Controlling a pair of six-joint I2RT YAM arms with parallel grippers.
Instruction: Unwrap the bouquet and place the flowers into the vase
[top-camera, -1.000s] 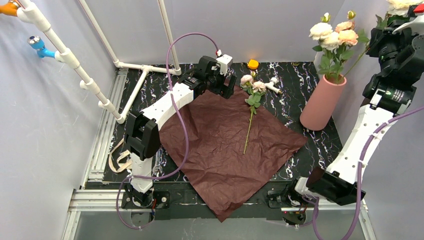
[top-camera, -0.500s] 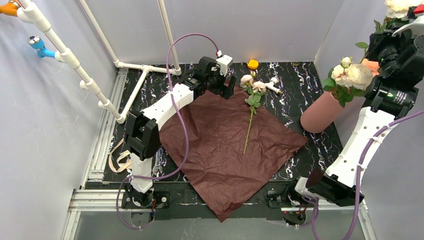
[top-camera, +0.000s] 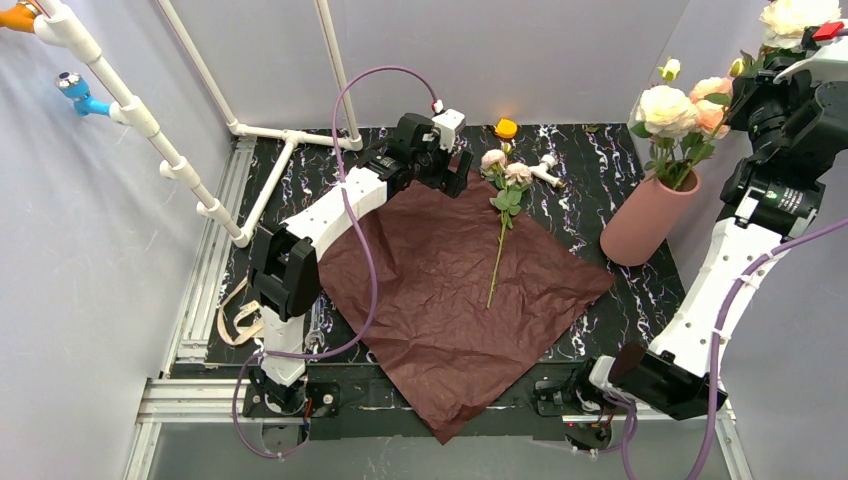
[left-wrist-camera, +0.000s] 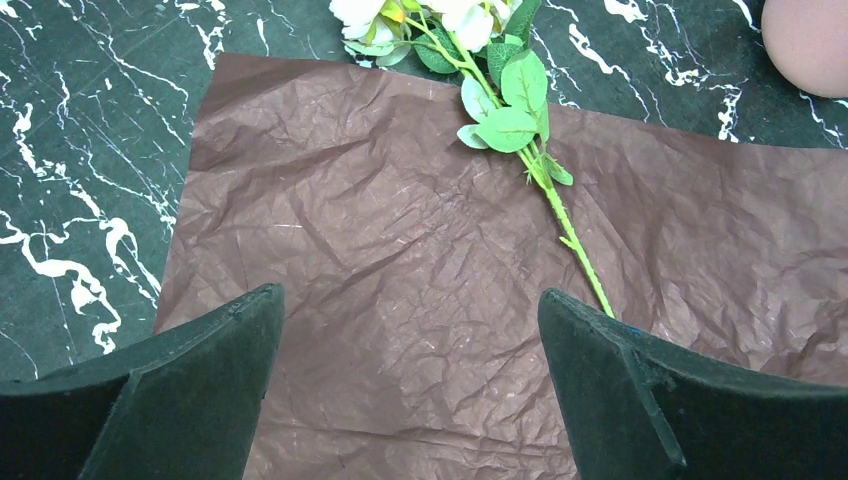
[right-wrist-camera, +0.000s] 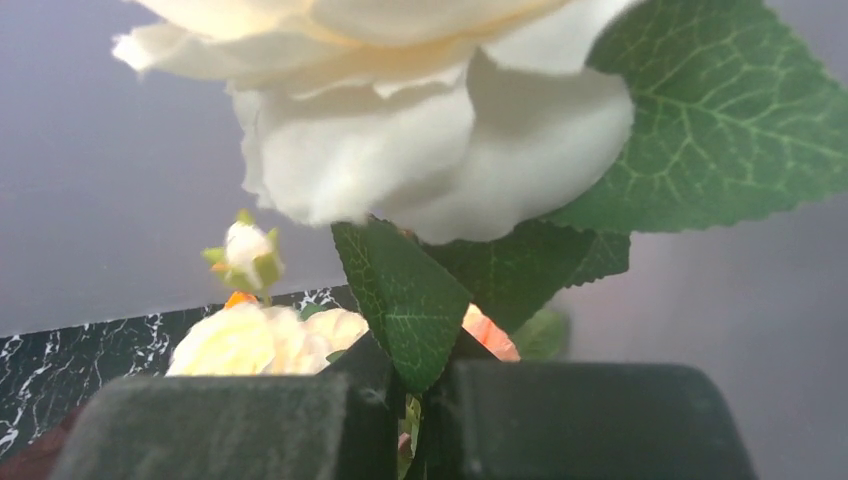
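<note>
While aloft, rose (right-wrist-camera: 400, 130) in right gripper (right-wrist-camera: 418, 410)

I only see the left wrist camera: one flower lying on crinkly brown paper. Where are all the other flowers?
Observer: Several flowers stand in the pink vase, over on the right.
Operator: Is the other hand holding something?
Observer: Yes. The right gripper is shut on a cream rose by its stem, up high near the vase's flowers.
Operator: Is there a ribbon anywhere?
Observer: A beige ribbon lies at the far left, off the wrapping paper.
</note>
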